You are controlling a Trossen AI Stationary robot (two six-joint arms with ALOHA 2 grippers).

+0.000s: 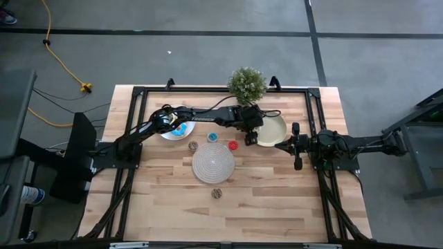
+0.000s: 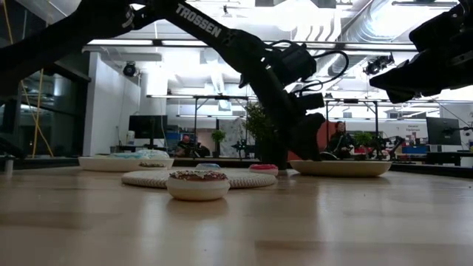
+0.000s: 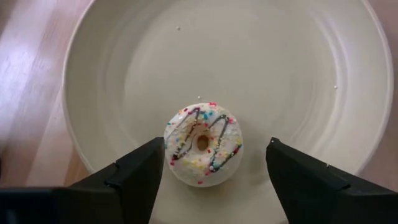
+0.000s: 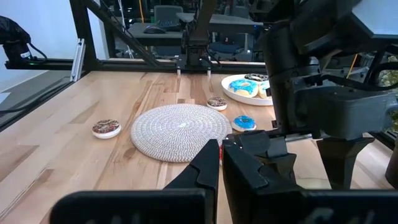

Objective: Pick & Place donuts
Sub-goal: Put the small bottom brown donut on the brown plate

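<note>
A white donut (image 3: pixel 203 144) with coloured sprinkles and dark drizzle lies flat in the cream-yellow plate (image 3: pixel 298 68), (image 1: pixel 273 128). My left gripper (image 3: pixel 216 149), (image 1: pixel 250 138) hangs open over it, slanting down, one finger on each side. Other donuts lie on the table: a blue one (image 1: pixel 212 137), a red one (image 1: pixel 232 145), a brown one (image 1: pixel 193 146) and one near the front (image 1: pixel 217 194), (image 2: pixel 198 185). More donuts sit on the white plate (image 1: pixel 166 133). My right gripper (image 4: pixel 221 152), (image 1: pixel 296 145) waits shut at the table's right. My left gripper straddles the white donut from above with open fingers. One finger (image 3: pixel 146 171) stands right at the donut's rim (image 3: pixel 168 146); whether it touches, I cannot tell. The other finger (image 3: pixel 298 174) stands clear of it. The donut rests on the plate's floor.
A round woven mat (image 1: pixel 212 163) lies at the table's middle. A small potted plant (image 1: pixel 247 84) stands at the far edge behind the cream-yellow plate. A black frame (image 1: pixel 138 93) runs around the tabletop. People sit in the room beyond the table.
</note>
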